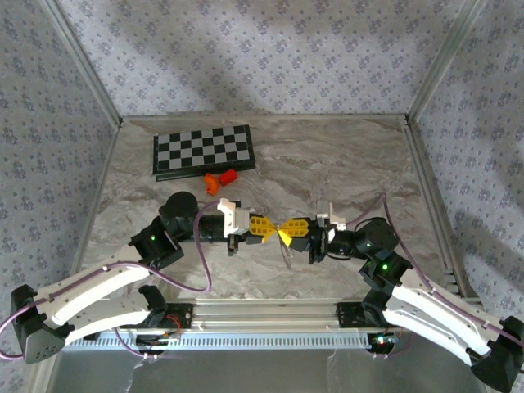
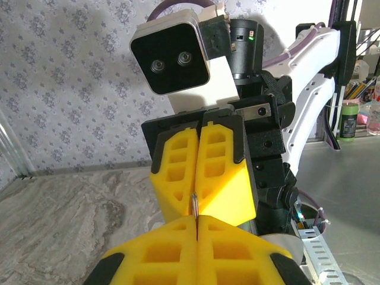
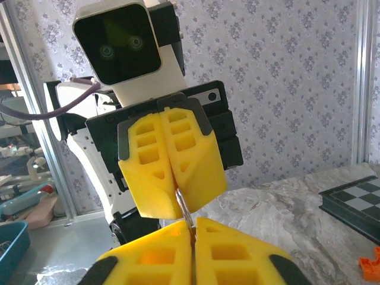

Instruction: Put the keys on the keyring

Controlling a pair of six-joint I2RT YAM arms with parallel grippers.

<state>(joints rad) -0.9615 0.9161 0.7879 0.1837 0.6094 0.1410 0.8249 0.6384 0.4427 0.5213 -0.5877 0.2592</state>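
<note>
Contact point sits above the middle of the table (image 1: pixel 344 164), where the left gripper (image 1: pixel 270 228) and right gripper (image 1: pixel 288 232) meet tip to tip along the table's left-right line, both clenched. From each wrist view I see a thin silver metal piece (image 2: pixel 194 205) bridging the two closed seams, seemingly pinched by both, with its long axis running from one pair of tips to the other; whether it is key or ring wire I cannot tell. Neither arm is nearer, so I judge any threading must follow that shared line, with little room for misalignment.
</note>
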